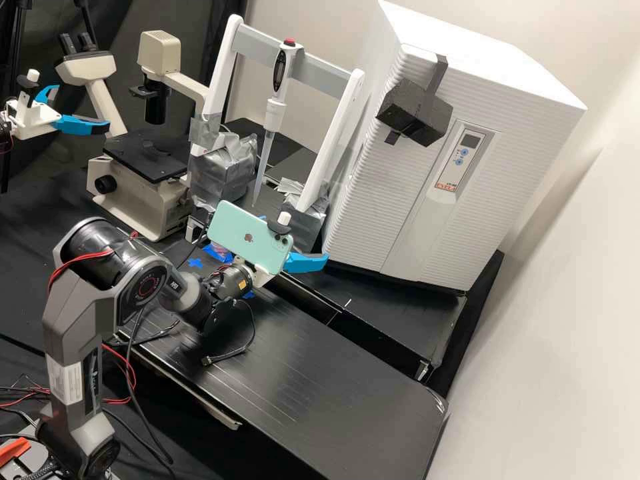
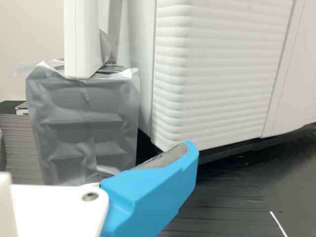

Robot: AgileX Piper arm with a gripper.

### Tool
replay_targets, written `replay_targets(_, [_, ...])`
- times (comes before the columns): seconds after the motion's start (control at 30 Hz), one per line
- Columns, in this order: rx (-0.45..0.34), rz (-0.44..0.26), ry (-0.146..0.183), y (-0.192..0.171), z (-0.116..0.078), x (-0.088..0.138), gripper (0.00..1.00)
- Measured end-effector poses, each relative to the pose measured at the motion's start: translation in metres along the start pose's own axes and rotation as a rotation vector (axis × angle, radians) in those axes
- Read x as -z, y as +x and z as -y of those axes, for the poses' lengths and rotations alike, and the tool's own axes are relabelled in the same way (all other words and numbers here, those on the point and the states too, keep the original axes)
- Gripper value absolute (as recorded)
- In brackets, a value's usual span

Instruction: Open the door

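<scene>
Evidently shut: white ribbed cabinet door (image 1: 377, 200) near the black surface's (image 1: 407, 327) right edge.
Spread and empty, the white, blue-fingered hand (image 1: 295, 238) could clip the silver-taped block (image 2: 84, 128) if it swings in too wide.

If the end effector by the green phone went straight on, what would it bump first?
Probably the grey block in front of the end effector, though the white box sits close to that line too. Depth is hard to judge, so that's a guess.
</scene>
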Motion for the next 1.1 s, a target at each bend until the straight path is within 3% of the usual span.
replay_targets(0.37, [-0.011, 0.006, -0.002, -0.006, -0.006, -0.004, 1.0])
replay_targets(0.67, [-0.205, -0.078, 0.104, -0.039, -0.071, 0.009, 1.0])
replay_targets(0.83, [-0.285, -0.154, 0.097, -0.031, -0.1, 0.031, 1.0])
replay_targets(1.1, [-0.302, -0.138, 0.092, -0.003, -0.129, 0.047, 1.0])
